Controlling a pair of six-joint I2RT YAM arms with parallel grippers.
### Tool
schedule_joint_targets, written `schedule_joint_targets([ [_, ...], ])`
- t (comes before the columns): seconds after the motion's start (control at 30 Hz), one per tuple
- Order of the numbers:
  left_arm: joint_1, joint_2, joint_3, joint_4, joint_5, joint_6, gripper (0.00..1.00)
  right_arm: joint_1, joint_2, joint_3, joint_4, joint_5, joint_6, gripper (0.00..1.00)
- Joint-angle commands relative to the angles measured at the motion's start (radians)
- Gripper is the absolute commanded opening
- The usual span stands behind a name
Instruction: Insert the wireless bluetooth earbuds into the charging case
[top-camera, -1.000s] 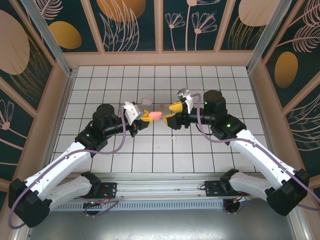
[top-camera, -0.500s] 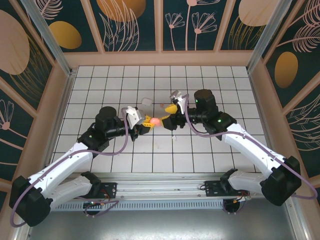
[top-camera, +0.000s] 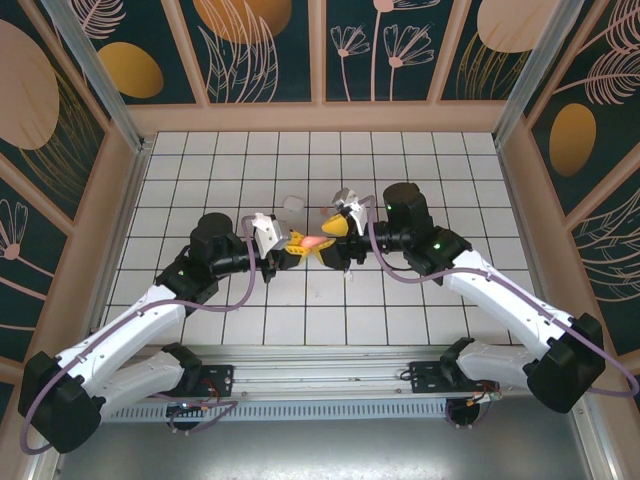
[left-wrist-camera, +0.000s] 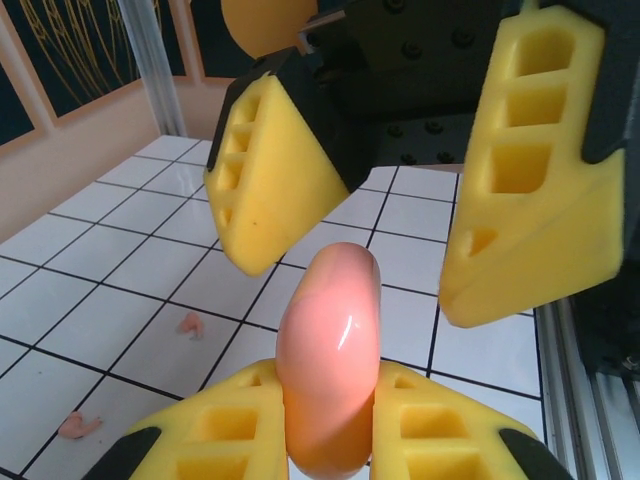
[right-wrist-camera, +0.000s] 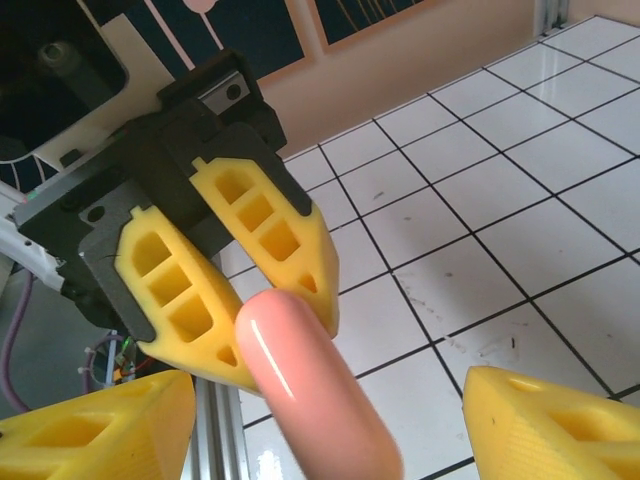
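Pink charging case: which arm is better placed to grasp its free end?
Right: the right fingers stand open around the free end of the pink charging case; the left fingers are shut on its other end.

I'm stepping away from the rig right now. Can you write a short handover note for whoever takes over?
Left gripper: shut on the pink charging case, held above the tiles.
Right gripper: open, fingers on either side of the case's free end, not gripping.
Earbuds: a salmon-pink earbud and a second one lie loose on the tiles. A small white piece, possibly an earbud, lies below the grippers.
Done: case lifted.
Left: open the case, which looks shut, and seat the earbuds.
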Motion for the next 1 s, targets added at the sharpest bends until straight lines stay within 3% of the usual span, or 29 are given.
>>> schedule_joint_targets([
  [0.0, -0.004, -0.013, 0.031, 0.031, 0.043, 0.006, 0.00, 0.003, 0.012, 0.020, -0.006, 0.016, -0.039, 0.71],
  [0.33, -0.005, -0.054, 0.005, 0.033, 0.062, -0.016, 0.00, -0.048, 0.054, 0.050, -0.052, -0.002, -0.022, 0.70],
  [0.57, -0.005, -0.061, -0.014, 0.066, 0.086, -0.035, 0.00, -0.123, 0.031, 0.052, 0.015, -0.013, 0.047, 0.67],
  [0.97, -0.005, -0.036, -0.039, 0.111, 0.128, -0.055, 0.00, -0.123, 0.051, 0.061, 0.037, 0.026, 0.124, 0.66],
])
